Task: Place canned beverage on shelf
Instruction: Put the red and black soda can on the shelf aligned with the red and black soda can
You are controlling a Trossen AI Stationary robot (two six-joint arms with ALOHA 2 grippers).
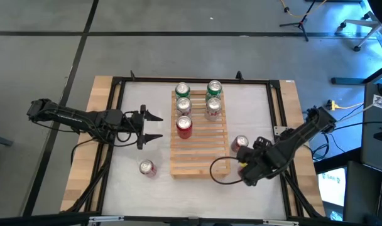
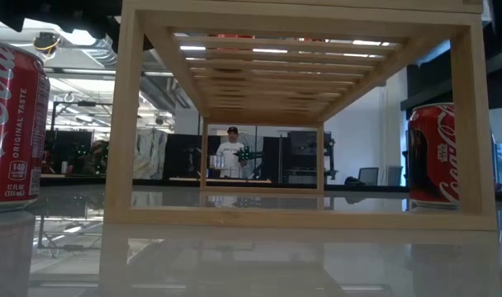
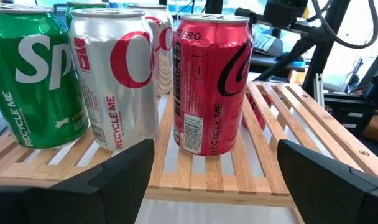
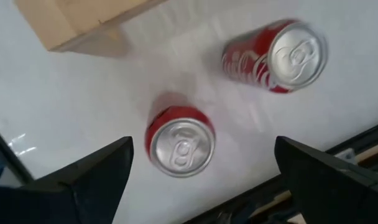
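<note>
Right pincer (image 1: pixel 246 168) hung spread wide above 2 red cans (image 4: pixel 181 144); left pincer (image 3: pixel 214 180) was apart too. An off-centre descent could topple one.

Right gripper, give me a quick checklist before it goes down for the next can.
1. Right gripper open and empty: ok.
2. Red can upright, below and between its fingers: ok.
3. Second red can apart from the first: ok.
4. Shelf has bare slats at its near end: ok.
5. Left gripper open, empty, beside the shelf's other side: ok.
6. Height left above the can: cannot tell.
</note>
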